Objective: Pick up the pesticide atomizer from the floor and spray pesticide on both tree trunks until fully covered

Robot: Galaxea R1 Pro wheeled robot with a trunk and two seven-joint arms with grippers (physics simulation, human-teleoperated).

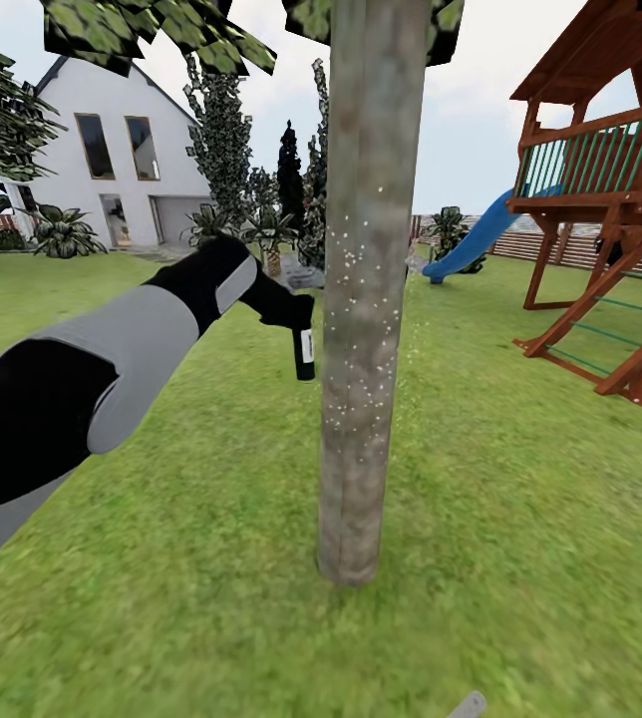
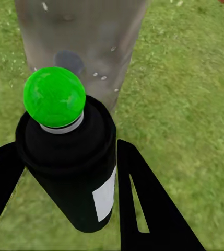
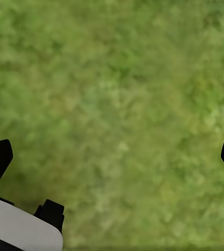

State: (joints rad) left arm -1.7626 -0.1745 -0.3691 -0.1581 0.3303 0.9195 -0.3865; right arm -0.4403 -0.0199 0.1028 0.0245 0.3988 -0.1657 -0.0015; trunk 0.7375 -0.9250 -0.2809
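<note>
black pesticide atomizer [image 1: 304, 354] upright beside speckled tree trunk [image 1: 361, 299].

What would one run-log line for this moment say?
left end effector: shut on pesticide atomizer | aim: tree trunk | white pesticide specks on bark | right end effector: open over grass

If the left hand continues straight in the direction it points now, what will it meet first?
Most likely the tree trunk. In the left wrist view the left hand, shut on the pesticide atomizer, aims at the speckled bark, with nothing between. The head view shows a small gap between bottle and trunk, though depth is uncertain.
</note>
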